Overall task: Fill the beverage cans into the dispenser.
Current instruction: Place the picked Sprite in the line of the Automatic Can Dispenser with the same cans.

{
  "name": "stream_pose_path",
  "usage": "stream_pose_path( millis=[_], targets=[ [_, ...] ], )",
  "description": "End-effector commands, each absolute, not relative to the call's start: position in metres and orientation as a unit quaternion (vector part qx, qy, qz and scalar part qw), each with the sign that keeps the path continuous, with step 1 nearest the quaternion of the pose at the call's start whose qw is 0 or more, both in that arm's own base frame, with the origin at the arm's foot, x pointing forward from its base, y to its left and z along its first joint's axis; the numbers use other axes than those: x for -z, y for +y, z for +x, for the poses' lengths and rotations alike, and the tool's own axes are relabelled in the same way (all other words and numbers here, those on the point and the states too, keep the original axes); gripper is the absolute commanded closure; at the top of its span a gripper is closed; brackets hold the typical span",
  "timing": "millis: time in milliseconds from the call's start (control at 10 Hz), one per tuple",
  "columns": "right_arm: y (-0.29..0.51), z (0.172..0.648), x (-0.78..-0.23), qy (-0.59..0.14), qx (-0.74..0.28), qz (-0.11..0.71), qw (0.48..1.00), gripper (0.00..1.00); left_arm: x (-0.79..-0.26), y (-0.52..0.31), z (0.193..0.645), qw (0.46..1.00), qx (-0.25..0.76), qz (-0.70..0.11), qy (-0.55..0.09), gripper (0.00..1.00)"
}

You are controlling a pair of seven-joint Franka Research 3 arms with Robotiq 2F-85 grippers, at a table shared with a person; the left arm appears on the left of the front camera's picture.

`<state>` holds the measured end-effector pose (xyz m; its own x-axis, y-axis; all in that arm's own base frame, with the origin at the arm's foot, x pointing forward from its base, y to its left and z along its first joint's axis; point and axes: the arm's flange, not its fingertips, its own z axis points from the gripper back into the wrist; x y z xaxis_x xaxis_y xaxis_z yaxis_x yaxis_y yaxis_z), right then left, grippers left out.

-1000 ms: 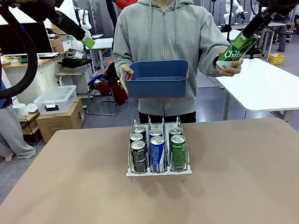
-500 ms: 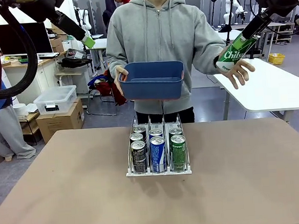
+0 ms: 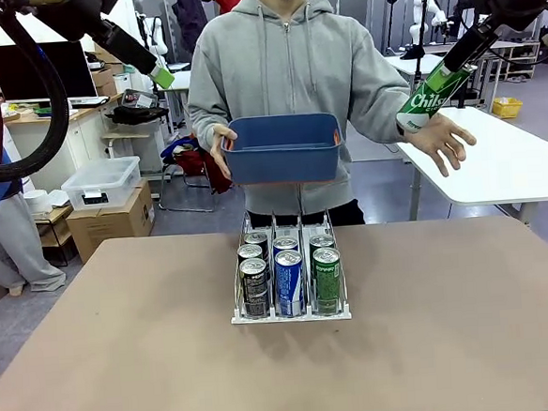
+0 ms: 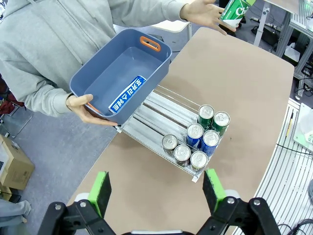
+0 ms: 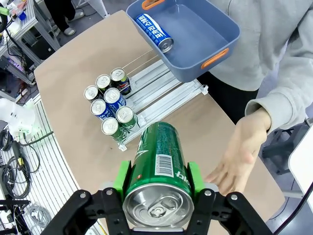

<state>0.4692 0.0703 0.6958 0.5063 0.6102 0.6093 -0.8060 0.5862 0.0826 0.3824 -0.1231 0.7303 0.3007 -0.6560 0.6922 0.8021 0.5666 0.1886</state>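
**L gripper wide & empty, R gripper clamped on green can**

Far left, up high above the table (image 3: 124, 348): left gripper (image 3: 163, 78) w/ jaws spread wide, nothing btwn the pads; in its wrist view (image 4: 157, 185) it looks down on the rack from well above.

Centre: dispenser (image 3: 291, 317) sits mid-table, 7 cans bunched upright at the robot-side end. Left lane has 3 black cans (image 3: 254, 284), mid lane 2 blue-and-white cans (image 3: 289, 280), right lane 2 green cans (image 3: 327, 277).

Behind and above it, a person holds a blue tub (image 3: 284, 153). One blue-and-white can (image 4: 126, 94) lies on its side in the tub.

Right, high up: right gripper (image 3: 454, 69) gripping a tilted green can (image 3: 428, 99), white lettering showing. Person's open hand (image 3: 443, 137) is just below the can's lower end; can't tell if touching.
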Motion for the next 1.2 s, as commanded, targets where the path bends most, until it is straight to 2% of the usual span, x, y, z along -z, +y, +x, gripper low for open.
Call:
stream_pose_path(
  millis=[0,100,500,600,800,900,1100],
  targets=[
    [0.071,0.468,-0.697,-0.273,-0.417,0.18,0.848,1.0,-0.729,-0.122,0.385,0.799,0.455,-0.095,-0.382,0.0],
    [0.07,0.469,-0.696,-0.27,-0.417,0.181,0.849,0.42,-0.729,-0.122,0.385,0.799,0.455,-0.095,-0.382,0.0],
    [0.087,0.431,-0.691,-0.249,-0.299,0.169,0.906,0.42,-0.729,-0.122,0.385,0.799,0.455,-0.095,-0.382,0.0],
    [0.094,0.419,-0.687,-0.234,-0.242,0.134,0.932,0.42,-0.729,-0.122,0.385,0.799,0.455,-0.095,-0.382,0.0],
    [0.107,0.394,-0.675,-0.237,-0.215,0.104,0.942,0.42,-0.729,-0.122,0.385,0.799,0.455,-0.095,-0.382,0.0],
    [0.116,0.384,-0.664,-0.254,-0.219,0.063,0.94,0.42,-0.729,-0.122,0.385,0.799,0.455,-0.095,-0.382,0.0],
    [0.131,0.374,-0.641,-0.246,-0.297,0.035,0.922,0.42,-0.729,-0.122,0.385,0.799,0.455,-0.095,-0.382,0.0]
  ],
)
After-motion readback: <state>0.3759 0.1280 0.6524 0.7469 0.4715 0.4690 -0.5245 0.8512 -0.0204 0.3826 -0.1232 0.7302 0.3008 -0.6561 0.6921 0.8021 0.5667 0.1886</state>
